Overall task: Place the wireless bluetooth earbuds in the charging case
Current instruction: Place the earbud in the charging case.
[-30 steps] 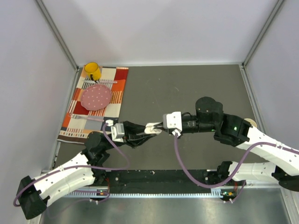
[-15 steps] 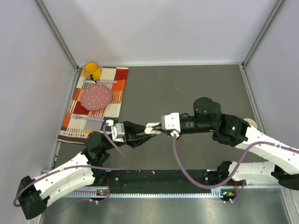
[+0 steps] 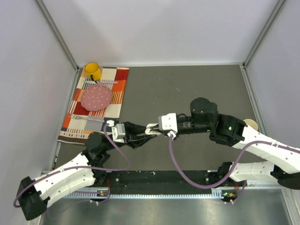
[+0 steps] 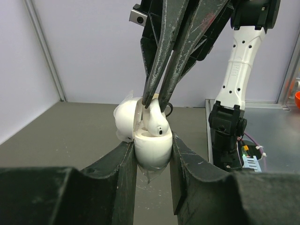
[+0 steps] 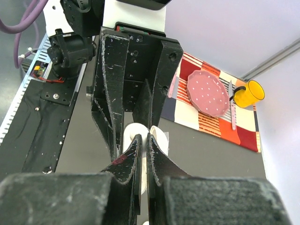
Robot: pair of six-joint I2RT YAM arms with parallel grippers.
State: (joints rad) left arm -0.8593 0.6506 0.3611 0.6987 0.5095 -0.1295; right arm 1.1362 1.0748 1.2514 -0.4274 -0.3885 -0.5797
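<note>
As the charging case [image 4: 152,151] stands open, one earbud [image 4: 157,123] sits in it.

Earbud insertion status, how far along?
Done: left gripper clamps the charging case, lid open. In hand: right gripper pinches an earbud resting partly in the case. Remaining: seat it fully and release; no other earbuds in view.

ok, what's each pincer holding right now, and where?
Left pincer clamps the open charging case by its lower body; right pincer pinches an earbud by its upper end.
</note>
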